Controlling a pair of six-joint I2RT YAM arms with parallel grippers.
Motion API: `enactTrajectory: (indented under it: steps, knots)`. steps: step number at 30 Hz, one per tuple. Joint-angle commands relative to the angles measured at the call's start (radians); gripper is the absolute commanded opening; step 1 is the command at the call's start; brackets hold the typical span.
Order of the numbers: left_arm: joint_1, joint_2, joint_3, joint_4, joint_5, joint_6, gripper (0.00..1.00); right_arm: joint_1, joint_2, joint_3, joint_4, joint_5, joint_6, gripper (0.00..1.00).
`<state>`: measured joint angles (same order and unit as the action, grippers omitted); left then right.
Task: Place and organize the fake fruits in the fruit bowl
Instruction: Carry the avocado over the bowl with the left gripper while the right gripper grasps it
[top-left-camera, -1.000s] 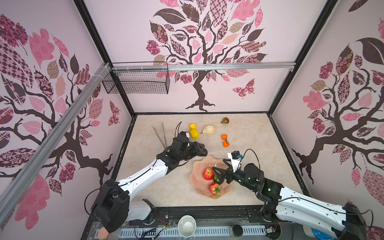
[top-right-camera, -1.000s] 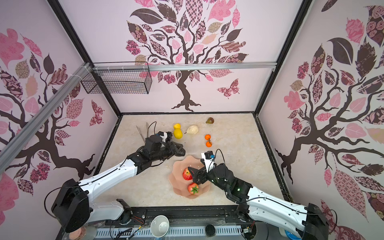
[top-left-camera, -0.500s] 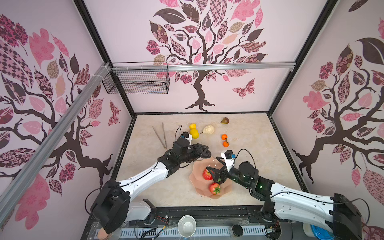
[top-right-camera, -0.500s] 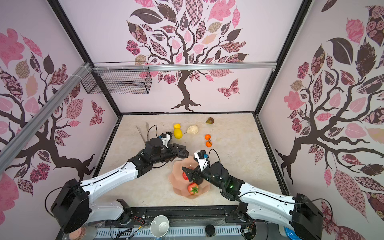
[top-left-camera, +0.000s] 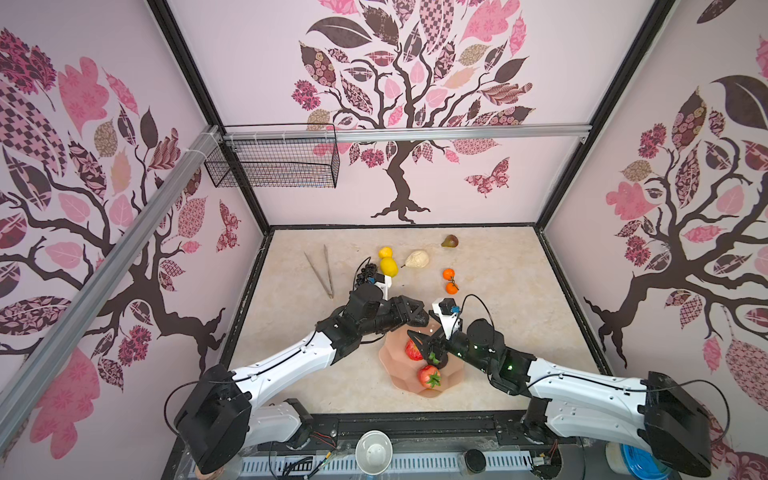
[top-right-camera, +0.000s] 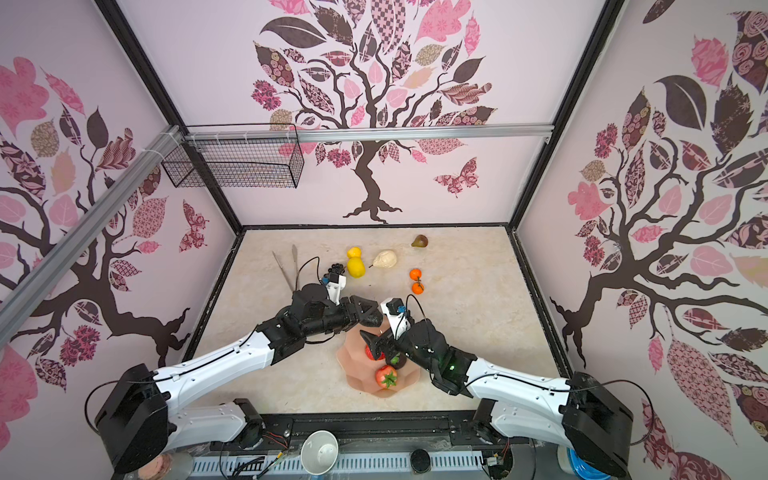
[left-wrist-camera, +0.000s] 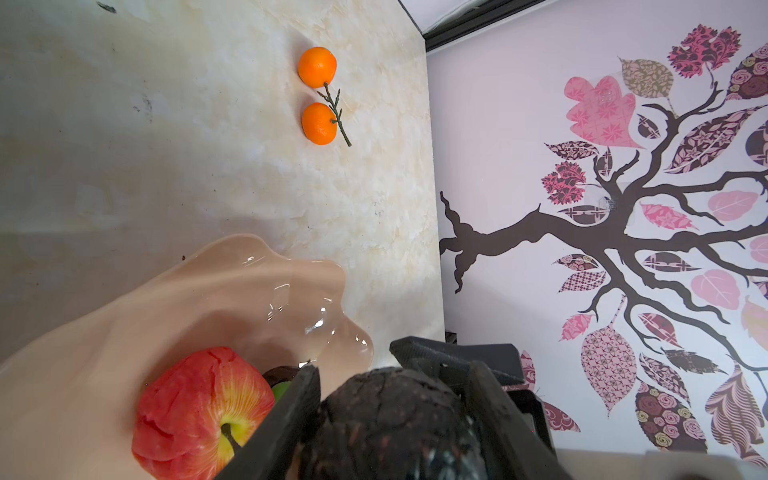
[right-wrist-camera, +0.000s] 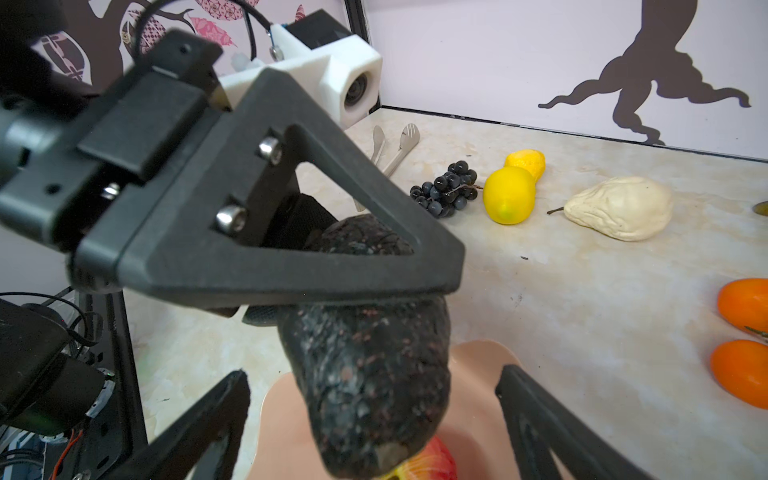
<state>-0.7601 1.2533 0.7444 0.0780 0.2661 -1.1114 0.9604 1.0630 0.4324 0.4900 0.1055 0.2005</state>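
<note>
Left gripper (top-left-camera: 415, 316) is clamped on the dark avocado (right-wrist-camera: 370, 374), which hangs above the far rim of the fruit bowl (top-left-camera: 395, 370). Right gripper (top-left-camera: 423, 347) stands spread wide and holds nothing, well above the bowl and the red apple (top-left-camera: 412, 350), with the avocado close ahead.

My 2 top views look steeply down from high over the near edge, covering the whole table (top-left-camera: 519, 282). Each wrist camera sits close, facing the avocado (left-wrist-camera: 390, 415); both share the fruit bowl (right-wrist-camera: 473, 361).
</note>
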Motion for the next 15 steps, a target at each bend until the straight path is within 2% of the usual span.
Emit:
enactTrajectory:
  steps: [1, 4, 11, 15]
  knots:
    - [-0.002, -0.015, -0.041, 0.026, 0.003, -0.010, 0.53, -0.002, 0.019, 0.052, 0.014, -0.006, -0.010, 0.95]
    - [-0.002, -0.012, -0.046, 0.034, 0.012, -0.017, 0.53, -0.004, 0.024, 0.052, 0.041, -0.023, -0.013, 0.95]
    - [-0.010, -0.021, -0.047, 0.034, 0.010, -0.017, 0.54, -0.047, 0.071, 0.078, 0.046, -0.108, 0.006, 0.82]
    - [-0.016, -0.019, -0.046, 0.034, 0.016, -0.017, 0.54, -0.057, 0.081, 0.083, 0.055, -0.159, 0.011, 0.80]
